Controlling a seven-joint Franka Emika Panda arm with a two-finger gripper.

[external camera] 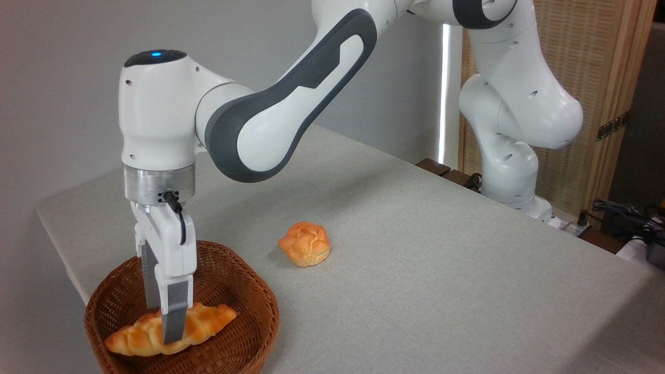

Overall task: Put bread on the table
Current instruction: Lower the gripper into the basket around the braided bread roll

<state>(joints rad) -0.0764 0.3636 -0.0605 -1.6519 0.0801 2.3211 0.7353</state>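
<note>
From the fixed camera, my only view, I have the gripper (pixel 170 332) reaching straight down into the wicker basket (pixel 244 291) at the near left corner of the tabletop (pixel 415 249). The bread (pixel 208 319) lies inside the basket on its floor, long axis running left to right, and the near finger crosses it at about the middle. The fingers are wide open at the loaf's waist, but I cannot tell whether the grip is actually made.

I'd judge the loaf light and fairly stiff, with a glossy, possibly slick crust; the ridges between braid segments should help the pads seat. The middle is the right hold, since the tapered ends would tip it.

A small round bun (pixel 305 243) sits on the cloth, well apart from the basket.
</note>
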